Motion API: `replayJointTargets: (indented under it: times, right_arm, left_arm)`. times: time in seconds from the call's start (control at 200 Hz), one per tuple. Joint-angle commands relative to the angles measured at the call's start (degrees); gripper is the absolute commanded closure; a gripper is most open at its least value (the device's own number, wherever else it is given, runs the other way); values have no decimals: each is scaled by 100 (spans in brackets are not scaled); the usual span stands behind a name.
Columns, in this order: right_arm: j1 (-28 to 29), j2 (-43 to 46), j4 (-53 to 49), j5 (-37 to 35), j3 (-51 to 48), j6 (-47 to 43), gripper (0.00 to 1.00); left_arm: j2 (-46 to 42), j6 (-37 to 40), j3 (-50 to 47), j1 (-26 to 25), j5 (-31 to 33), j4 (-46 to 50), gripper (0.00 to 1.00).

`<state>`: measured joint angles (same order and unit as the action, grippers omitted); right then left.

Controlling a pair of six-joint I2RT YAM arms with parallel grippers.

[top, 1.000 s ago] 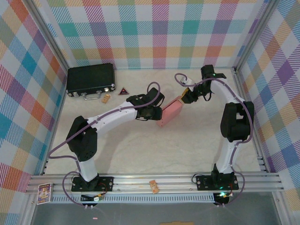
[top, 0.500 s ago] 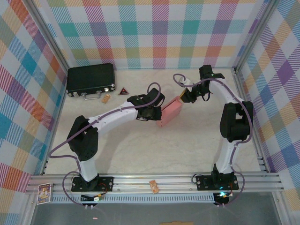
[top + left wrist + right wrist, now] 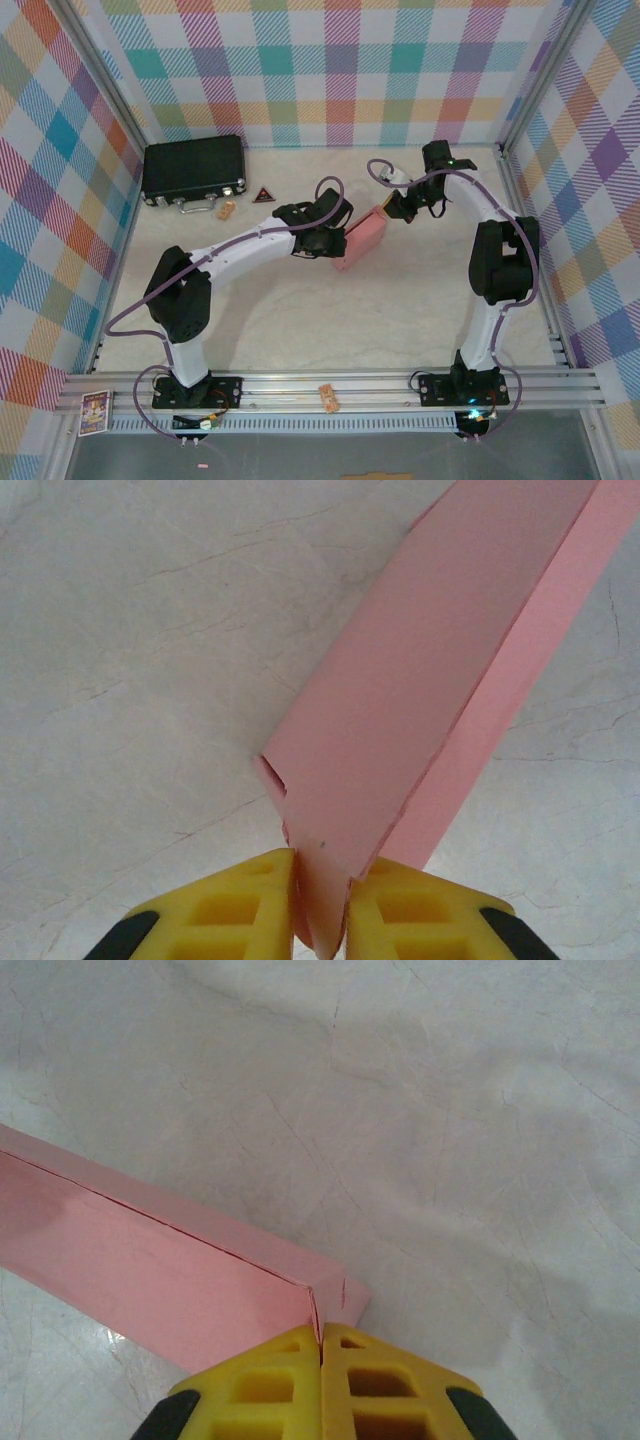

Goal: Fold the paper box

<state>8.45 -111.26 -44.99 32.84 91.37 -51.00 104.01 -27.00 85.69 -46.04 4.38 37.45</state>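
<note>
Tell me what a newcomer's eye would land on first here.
The salmon-pink paper box stands out in the middle of the table, pinched at one end by the left gripper and at the other by the right gripper. Next come the black case at the table's far left and the bright plaid walls all around.

Pale marbled table [image 3: 400, 300] with black latched case [image 3: 193, 170], red triangle [image 3: 263, 195] and small tan block [image 3: 227, 209] at far left.
</note>
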Motion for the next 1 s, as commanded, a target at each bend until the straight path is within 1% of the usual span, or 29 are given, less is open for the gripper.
replayJointTargets:
  times: [0.0,0.465,0.775,0.995]
  right_arm:
    - [61,206,-69,124,-64,99,94]
    - [140,210,-229,4,30,274,95]
    - [182,175,-402,-144,152,414,97]
    - [210,167,-521,-211,227,503,98]
  left_arm:
    - [58,-51,194,-63,-5,52,81]
    - [120,-62,249,-73,-16,71,81]
    - [119,-96,251,-72,-16,25,84]
    - [152,-142,256,-72,-16,-13,88]
